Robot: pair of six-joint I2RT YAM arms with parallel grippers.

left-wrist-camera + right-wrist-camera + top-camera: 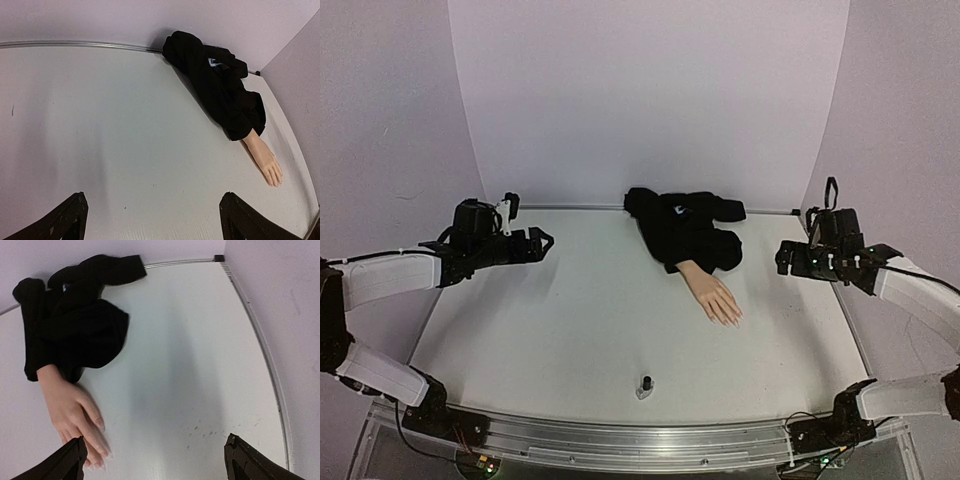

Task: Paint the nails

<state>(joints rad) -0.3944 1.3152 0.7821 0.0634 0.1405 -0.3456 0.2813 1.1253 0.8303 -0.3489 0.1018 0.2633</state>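
Left fingers, right fingers spread wide, empty, clear of nails

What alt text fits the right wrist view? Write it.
A mannequin hand with pale nails lies palm down on a white table, its black sleeve bunched behind. The open right gripper shows as dark fingertips at the bottom corners.

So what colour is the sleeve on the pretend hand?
The sleeve is black, clearest in the right wrist view.

Black sleeve; nails perhaps pale
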